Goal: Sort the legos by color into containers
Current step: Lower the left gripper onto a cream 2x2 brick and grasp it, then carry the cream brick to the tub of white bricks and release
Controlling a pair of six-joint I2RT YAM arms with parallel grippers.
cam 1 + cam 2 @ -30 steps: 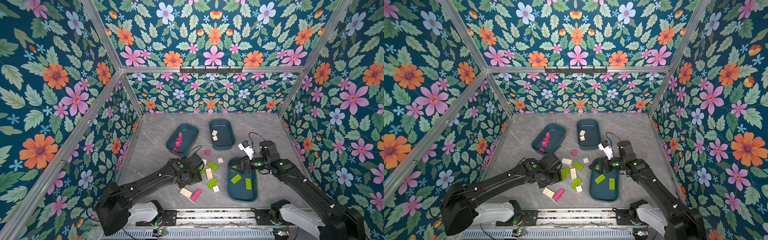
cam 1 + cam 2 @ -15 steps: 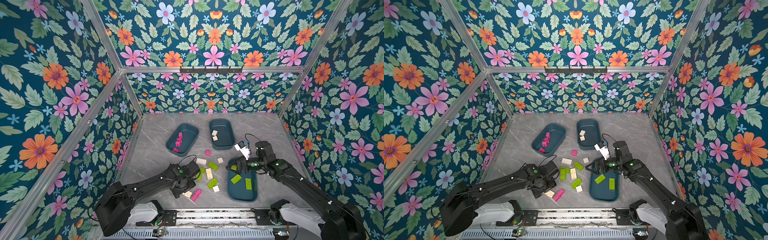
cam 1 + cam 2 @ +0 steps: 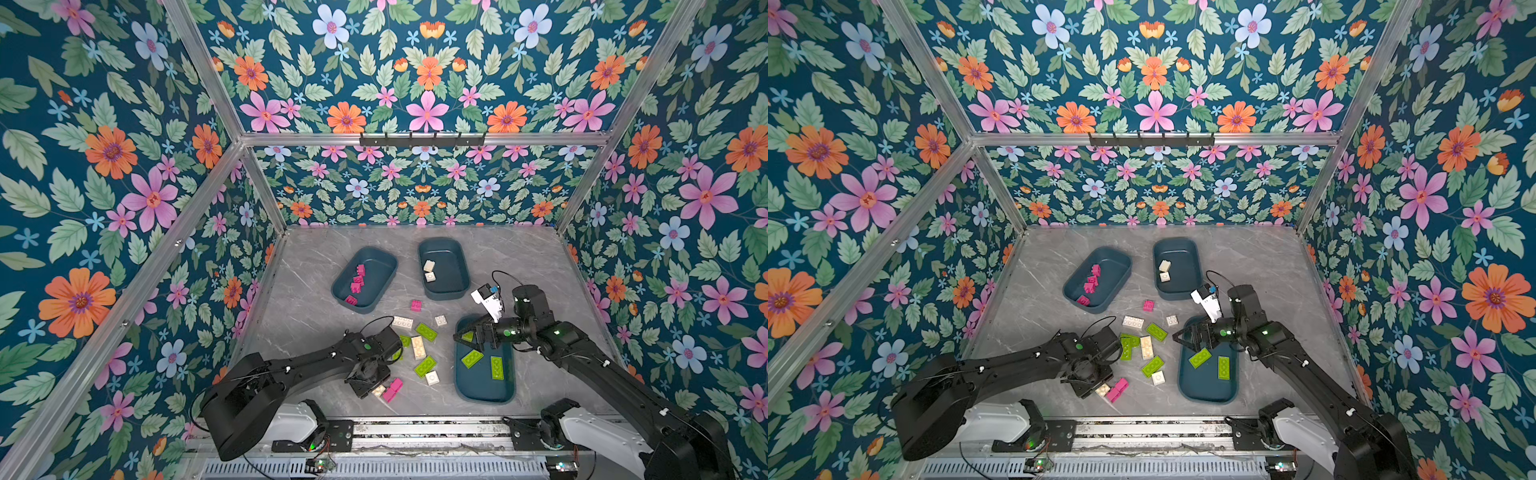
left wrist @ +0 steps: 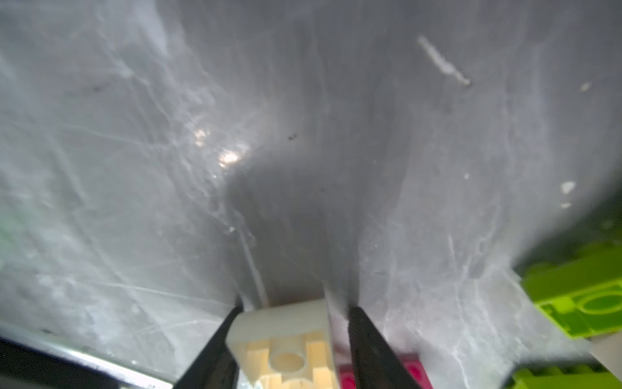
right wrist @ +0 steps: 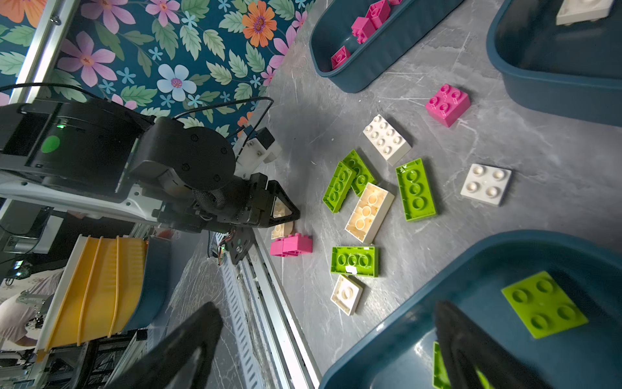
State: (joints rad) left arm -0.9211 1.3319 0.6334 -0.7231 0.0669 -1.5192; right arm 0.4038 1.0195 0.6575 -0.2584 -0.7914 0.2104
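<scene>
My left gripper point(image 4: 294, 308) is down near the front edge of the table point(image 3: 316, 307). Its jaws sit astride a cream brick point(image 4: 286, 340) that lies just beside some pink bricks point(image 5: 291, 244). One finger point(image 4: 218, 336) rests against the brick's side and the other stands a sliver off it, so I cannot tell whether the grip is made. My right gripper point(image 3: 467, 336) hangs spread wide and empty over the far end of the green tub point(image 3: 482, 386), which has green bricks in it. The pink tub point(image 3: 376, 270) holds several pink bricks, and the cream tub point(image 3: 451, 266) holds two cream ones. Loose legos point(image 3: 424, 365) lie on the table between the tubs: greens, creams and a few pinks point(image 3: 416, 305).
</scene>
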